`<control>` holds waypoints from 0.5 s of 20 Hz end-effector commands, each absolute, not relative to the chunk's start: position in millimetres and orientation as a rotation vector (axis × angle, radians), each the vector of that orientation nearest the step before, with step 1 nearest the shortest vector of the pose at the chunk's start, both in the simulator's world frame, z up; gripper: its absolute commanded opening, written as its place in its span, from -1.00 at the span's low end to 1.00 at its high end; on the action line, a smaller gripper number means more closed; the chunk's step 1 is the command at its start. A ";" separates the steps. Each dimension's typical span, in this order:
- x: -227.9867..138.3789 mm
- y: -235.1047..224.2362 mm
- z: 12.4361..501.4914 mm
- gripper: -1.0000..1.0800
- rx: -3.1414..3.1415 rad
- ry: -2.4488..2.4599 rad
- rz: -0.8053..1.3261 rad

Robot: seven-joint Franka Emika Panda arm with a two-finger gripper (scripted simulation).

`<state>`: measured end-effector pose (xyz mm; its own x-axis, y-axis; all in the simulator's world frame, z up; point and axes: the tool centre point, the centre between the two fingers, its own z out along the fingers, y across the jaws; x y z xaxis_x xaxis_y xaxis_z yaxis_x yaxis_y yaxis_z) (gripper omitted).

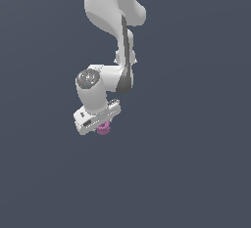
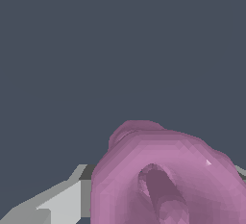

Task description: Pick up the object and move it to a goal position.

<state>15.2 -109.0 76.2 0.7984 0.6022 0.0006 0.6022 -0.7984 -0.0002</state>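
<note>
The object [image 1: 103, 129] is a small pink-purple spool-like cup. It sits right under the white hand of my gripper [image 1: 101, 125] in the exterior view, and only its lower part shows below the hand. In the wrist view the object [image 2: 144, 146] fills the near part of the picture, with its hollow opening facing the camera. It lies between my gripper's [image 2: 161, 194] grey fingers [image 2: 60, 204]. One finger shows clearly beside it, and only a sliver of the other shows at the far edge. The gripper is shut on the object.
A plain dark blue-grey surface lies all around in both views. The white arm [image 1: 110, 11] reaches down from the top of the exterior view. No other objects and no goal marker show.
</note>
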 end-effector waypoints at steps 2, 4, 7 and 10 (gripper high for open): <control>23.3 -123.5 97.4 -1.00 -2.979 -0.997 -0.002; 28.8 -132.9 111.2 -1.00 -2.979 -0.997 -0.002; 37.8 -148.3 133.7 -1.00 -2.979 -0.997 -0.002; 47.3 -164.4 157.2 -1.00 -2.979 -0.997 -0.002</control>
<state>42.8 -156.2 145.0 0.7987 0.6018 0.0015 0.6018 -0.7987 0.0002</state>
